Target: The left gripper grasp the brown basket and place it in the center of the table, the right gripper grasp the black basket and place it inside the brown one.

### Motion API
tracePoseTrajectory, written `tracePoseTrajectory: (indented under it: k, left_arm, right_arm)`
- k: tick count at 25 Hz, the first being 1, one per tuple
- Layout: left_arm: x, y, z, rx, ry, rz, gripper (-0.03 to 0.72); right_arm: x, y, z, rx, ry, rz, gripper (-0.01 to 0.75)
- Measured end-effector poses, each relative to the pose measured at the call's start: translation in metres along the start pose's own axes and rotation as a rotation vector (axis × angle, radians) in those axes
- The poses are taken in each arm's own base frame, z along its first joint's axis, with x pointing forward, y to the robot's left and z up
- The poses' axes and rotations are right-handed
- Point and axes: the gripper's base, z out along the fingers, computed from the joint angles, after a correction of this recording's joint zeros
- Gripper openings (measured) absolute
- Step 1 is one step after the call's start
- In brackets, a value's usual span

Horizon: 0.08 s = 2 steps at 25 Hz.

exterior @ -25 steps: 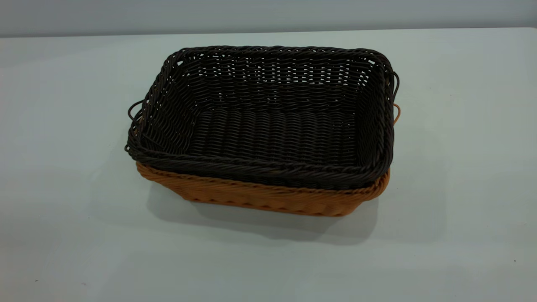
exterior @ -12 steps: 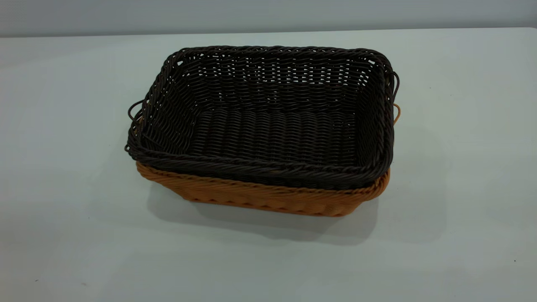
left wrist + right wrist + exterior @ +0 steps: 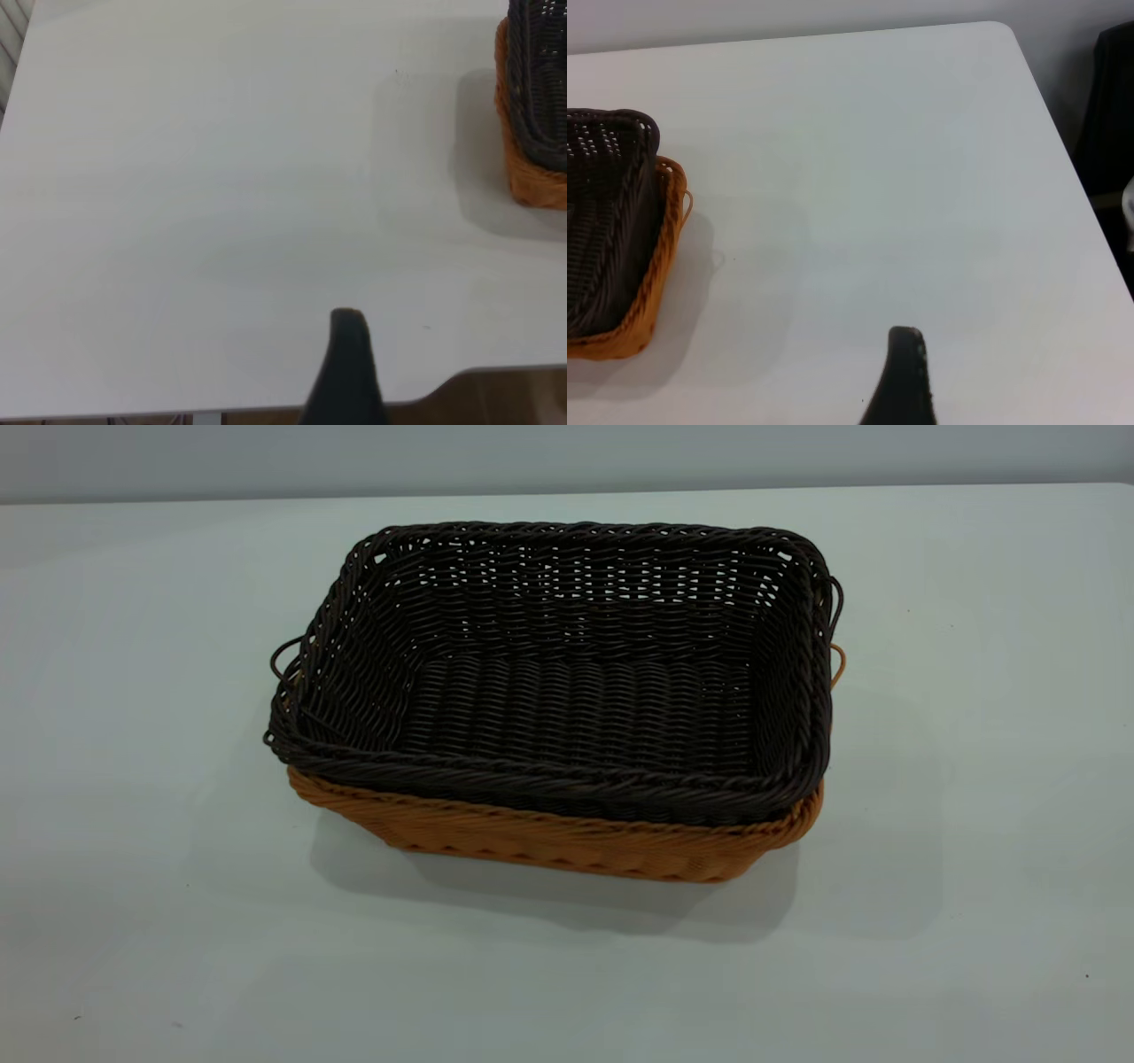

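Note:
The black basket (image 3: 567, 682) sits nested inside the brown basket (image 3: 567, 846), which stands at the middle of the table (image 3: 133, 868); only the brown one's front wall, rim and one small handle show below the dark rim. Neither gripper appears in the exterior view. In the left wrist view, the left gripper (image 3: 347, 363) hangs over bare table near an edge, well apart from the brown basket (image 3: 532, 181) and the black basket (image 3: 540, 80). In the right wrist view, the right gripper (image 3: 904, 376) is over bare table, apart from the brown basket (image 3: 656, 283) and the black basket (image 3: 602, 221).
The table's rounded corner and edge (image 3: 1028, 62) lie beyond the right gripper, with a dark object (image 3: 1112, 106) past it. In the left wrist view the table edge (image 3: 496, 370) runs close to the left gripper, with brown floor below.

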Motion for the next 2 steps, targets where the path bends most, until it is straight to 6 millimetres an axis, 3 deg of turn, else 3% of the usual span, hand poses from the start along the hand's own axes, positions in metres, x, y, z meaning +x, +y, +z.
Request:
tracePoseTrajectory:
  k: [2]
  left_arm:
    - [0.0, 0.0, 0.0, 0.0, 0.0, 0.0, 0.552]
  right_arm:
    - [0.0, 0.0, 0.0, 0.0, 0.0, 0.0, 0.561]
